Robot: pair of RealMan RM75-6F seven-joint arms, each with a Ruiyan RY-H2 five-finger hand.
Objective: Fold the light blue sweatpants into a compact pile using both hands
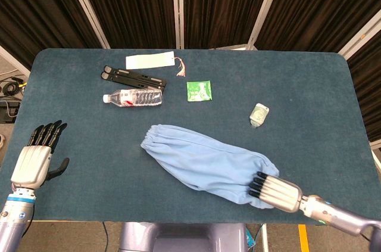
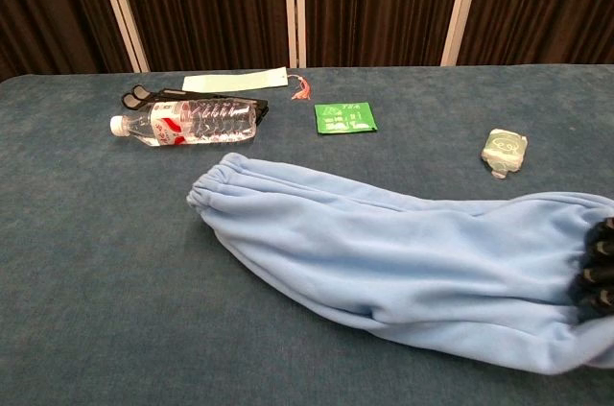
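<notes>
The light blue sweatpants [image 1: 205, 159] [image 2: 403, 257] lie as a long, narrow bundle slanting from the table's middle toward the front right edge, with the gathered elastic end at the upper left. My right hand [image 1: 272, 190] [image 2: 597, 272] grips the lower right end of the fabric with its fingers curled over it, close to the table's front edge. My left hand [image 1: 36, 158] hovers open at the front left corner, fingers spread, far from the pants; the chest view does not show it.
A water bottle [image 1: 134, 97] lies behind the pants beside a black folding stand [image 1: 132, 77] and a white tag [image 1: 150, 60]. A green packet [image 1: 199, 91] and a small pale pouch [image 1: 259, 114] lie further right on the blue table [image 1: 309, 85].
</notes>
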